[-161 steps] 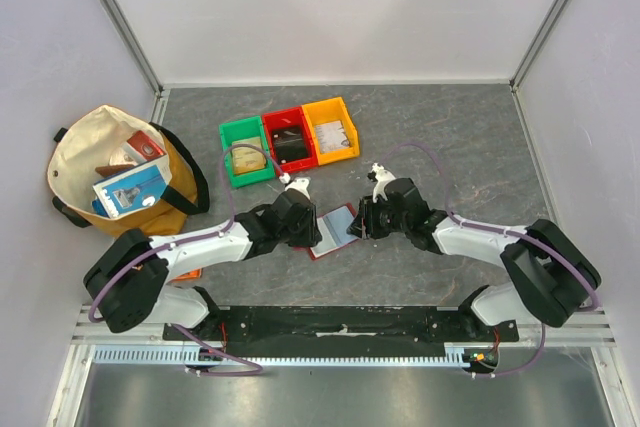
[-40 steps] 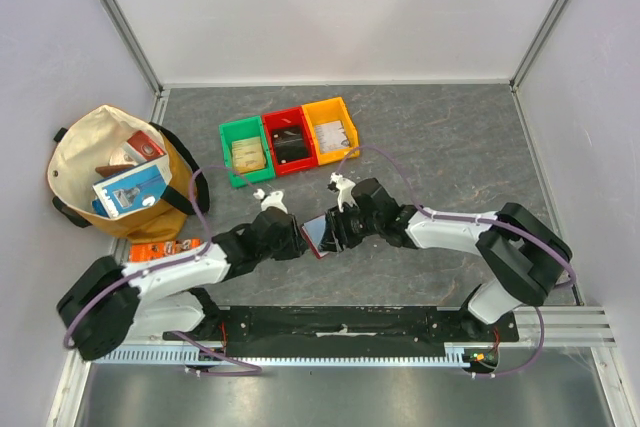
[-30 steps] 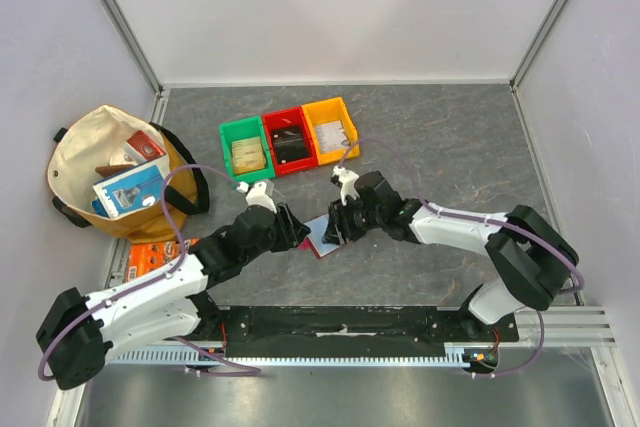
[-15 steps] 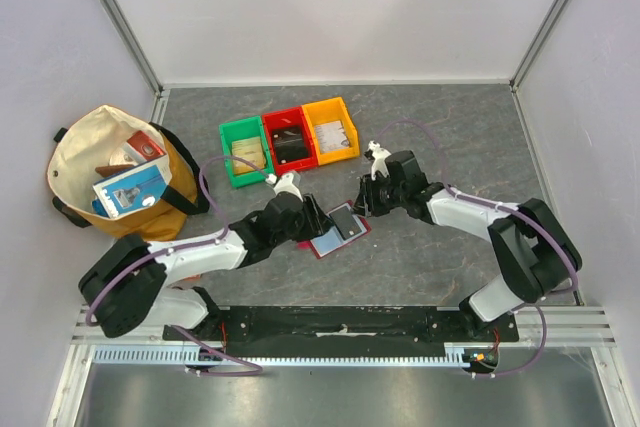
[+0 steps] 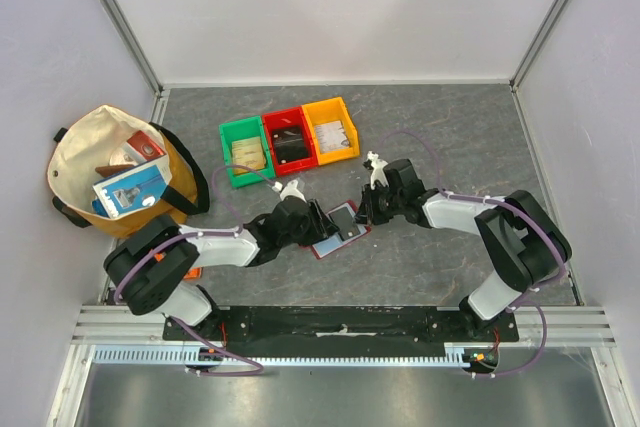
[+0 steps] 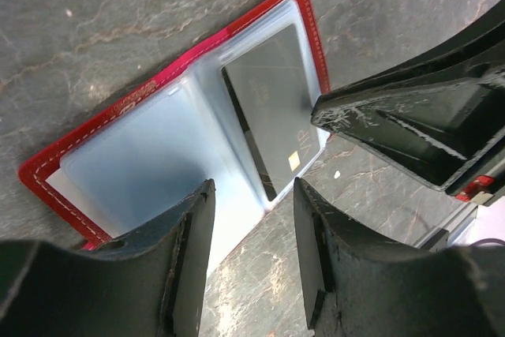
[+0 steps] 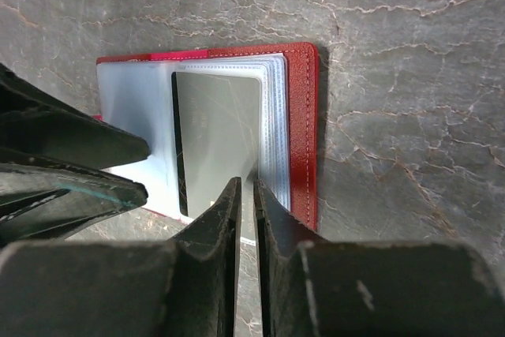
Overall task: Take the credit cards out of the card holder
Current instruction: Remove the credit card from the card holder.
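1. dark-red book-like card holder (image 7: 302, 124) lies open on grey marbled surface (image 5: 430, 127), pale walls (image 5: 330, 7) around.
2. left claw (image 6: 252, 195) gapes wide over its clear sleeves (image 6: 134, 163).
3. right claw (image 7: 246, 187) nearly closed at flat grey card (image 7: 217, 132); whether it grips, cannot tell.

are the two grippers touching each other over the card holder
Apart. The right wrist view shows it: the card in the card holder lies in plain sight between the left gripper and the right gripper.
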`<state>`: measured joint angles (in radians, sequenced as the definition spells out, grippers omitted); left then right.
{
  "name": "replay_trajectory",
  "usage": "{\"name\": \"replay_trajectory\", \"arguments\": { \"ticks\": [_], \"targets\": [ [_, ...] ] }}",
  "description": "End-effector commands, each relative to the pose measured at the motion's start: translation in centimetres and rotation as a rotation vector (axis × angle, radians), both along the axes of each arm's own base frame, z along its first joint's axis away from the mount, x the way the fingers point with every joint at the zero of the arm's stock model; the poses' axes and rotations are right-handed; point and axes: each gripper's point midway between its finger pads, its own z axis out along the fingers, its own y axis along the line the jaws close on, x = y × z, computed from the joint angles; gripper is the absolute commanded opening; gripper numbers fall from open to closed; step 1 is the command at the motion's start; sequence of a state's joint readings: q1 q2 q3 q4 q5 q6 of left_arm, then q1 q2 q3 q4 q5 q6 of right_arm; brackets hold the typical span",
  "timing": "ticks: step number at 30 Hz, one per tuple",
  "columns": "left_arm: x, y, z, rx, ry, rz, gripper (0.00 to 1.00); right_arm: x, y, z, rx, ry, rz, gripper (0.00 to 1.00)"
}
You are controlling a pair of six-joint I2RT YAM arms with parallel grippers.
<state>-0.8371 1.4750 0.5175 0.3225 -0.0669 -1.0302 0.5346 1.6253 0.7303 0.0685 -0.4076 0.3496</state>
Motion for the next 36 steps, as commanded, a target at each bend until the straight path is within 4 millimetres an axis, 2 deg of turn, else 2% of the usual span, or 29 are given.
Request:
{"name": "replay_trajectory", "arguments": {
  "ticks": [1,8,22,27,34,36],
  "targets": [
    [-0.2,-0.6,-0.5,-0.081,0.038,0.021,0.5,-1.2,0.2,-0.9,0.038,0.039,0.009,0.17],
    [-0.9,-1.5,-0.4,-0.141,0.062,-0.012,0.46,-2.4,0.1,-1.7,0.064,0.077,-0.003,0.17],
    [-1.2,-2.3,-0.3,-0.197,0.085,-0.021,0.34,-2.2,-0.1,-1.7,0.055,0.071,-0.017,0.17],
    [-1.3,-2.3,-0.6,-0.208,0.094,-0.017,0.25,-2.1,-0.1,-1.7,0.055,0.069,-0.018,0.17],
    [-1.6,-1.9,-0.8,-0.228,0.103,-0.003,0.02,-2.2,-0.2,-1.9,0.045,0.072,-0.02,0.17],
    [-1.9,-1.7,-1.0,-0.226,0.111,0.001,0.02,-2.0,-0.4,-2.1,0.031,0.068,-0.023,0.17]
  ]
}}
